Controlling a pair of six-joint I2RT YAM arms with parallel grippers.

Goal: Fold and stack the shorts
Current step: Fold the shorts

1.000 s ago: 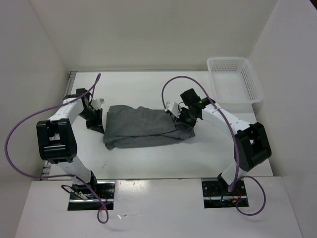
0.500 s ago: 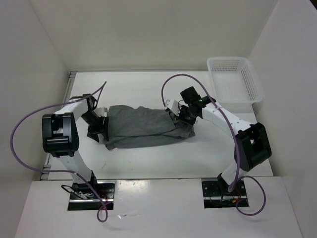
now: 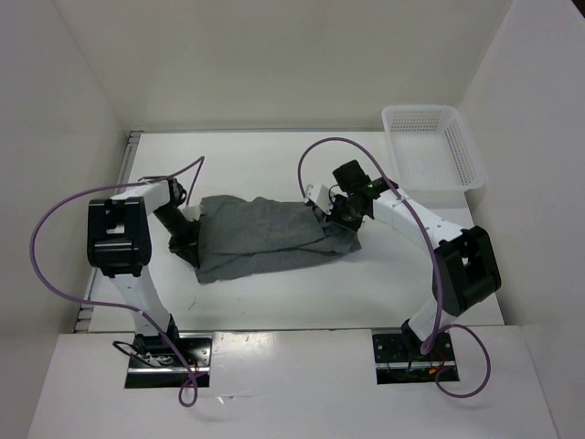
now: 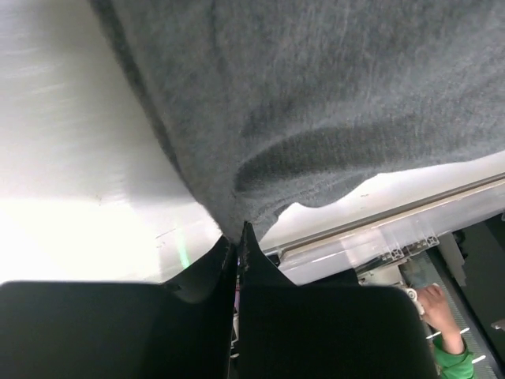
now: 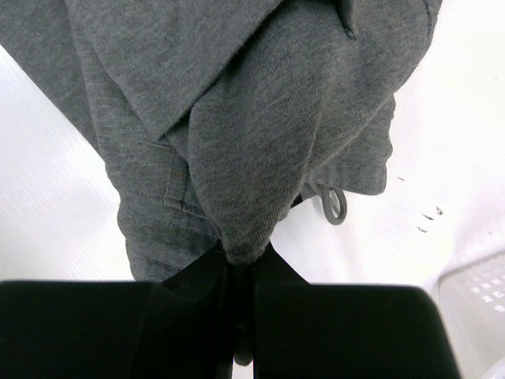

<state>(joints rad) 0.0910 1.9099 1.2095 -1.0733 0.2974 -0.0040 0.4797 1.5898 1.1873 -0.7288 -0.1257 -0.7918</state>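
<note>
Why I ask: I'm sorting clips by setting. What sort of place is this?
Likely a robotics lab test cell, not a home: a left arm and right arm bolted at a white table, plain white walls boxing it in, with grey shorts and a basket on it.

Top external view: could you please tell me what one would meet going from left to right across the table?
left gripper, pinching the left end of the cloth → shorts → right gripper, pinching the right end → white basket at the far right corner.
</note>
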